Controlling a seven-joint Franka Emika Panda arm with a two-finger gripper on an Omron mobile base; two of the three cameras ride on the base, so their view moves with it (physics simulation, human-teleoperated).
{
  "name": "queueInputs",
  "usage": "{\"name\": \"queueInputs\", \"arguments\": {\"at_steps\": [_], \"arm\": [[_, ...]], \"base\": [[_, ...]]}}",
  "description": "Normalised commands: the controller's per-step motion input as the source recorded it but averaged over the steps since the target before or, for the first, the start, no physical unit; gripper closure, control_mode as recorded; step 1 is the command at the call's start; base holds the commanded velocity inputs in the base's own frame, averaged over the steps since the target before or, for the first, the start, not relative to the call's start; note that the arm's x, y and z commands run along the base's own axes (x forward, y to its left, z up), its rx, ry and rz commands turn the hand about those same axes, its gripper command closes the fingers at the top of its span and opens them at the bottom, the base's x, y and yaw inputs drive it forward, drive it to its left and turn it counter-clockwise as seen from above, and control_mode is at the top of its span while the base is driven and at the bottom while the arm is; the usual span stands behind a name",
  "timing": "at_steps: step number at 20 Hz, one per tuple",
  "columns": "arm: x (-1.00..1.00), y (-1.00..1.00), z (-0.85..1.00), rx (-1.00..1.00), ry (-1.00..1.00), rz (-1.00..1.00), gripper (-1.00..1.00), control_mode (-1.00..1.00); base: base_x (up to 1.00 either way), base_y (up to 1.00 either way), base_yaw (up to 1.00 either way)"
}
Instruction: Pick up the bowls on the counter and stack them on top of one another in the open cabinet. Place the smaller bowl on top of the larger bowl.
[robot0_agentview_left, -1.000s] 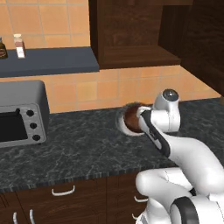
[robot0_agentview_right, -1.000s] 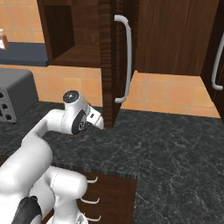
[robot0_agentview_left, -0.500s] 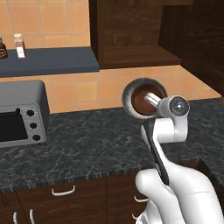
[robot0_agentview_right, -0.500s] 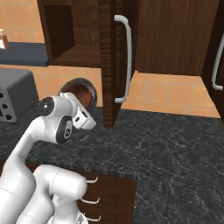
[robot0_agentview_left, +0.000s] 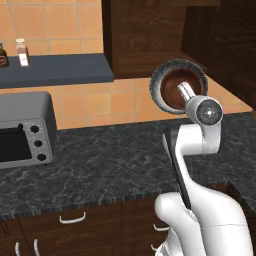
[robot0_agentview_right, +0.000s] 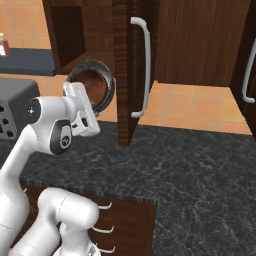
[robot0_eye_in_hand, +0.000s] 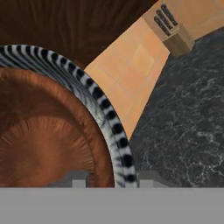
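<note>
One bowl (robot0_agentview_left: 178, 86), brown inside with a striped grey rim, is clamped in the pincer (robot0_eye_in_hand: 109, 177) above the table (robot0_agentview_left: 100, 160); its far side is hidden.

Bowl (robot0_agentview_left: 177, 87): reddish-brown inside, grey rim banded black and white in the hand view. Worktop (robot0_agentview_left: 110, 160): dark grey-black, pale marbled veining. Cabinet (robot0_agentview_right: 125, 65): dark brown wood grain, white handle (robot0_agentview_right: 142, 65). Wall tiles (robot0_agentview_left: 95, 105): orange. Toaster oven (robot0_agentview_left: 22, 130): grey.

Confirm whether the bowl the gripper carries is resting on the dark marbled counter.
No: the grey-rimmed, brown-inside bowl hangs in the air above the dark marbled counter, tilted, level with the open wooden cabinet.
</note>
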Motion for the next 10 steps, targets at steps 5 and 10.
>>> {"name": "queueInputs", "arguments": {"at_steps": [5,10], "arm": [[-0.19,-0.13,1.00,0.22,0.08,-0.01,1.00,-1.00],[0.09,0.00,0.21,0.04,0.04,0.00,1.00,-1.00]], "base": [[0.00,0.00,0.00],[0.00,0.00,0.00]]}}
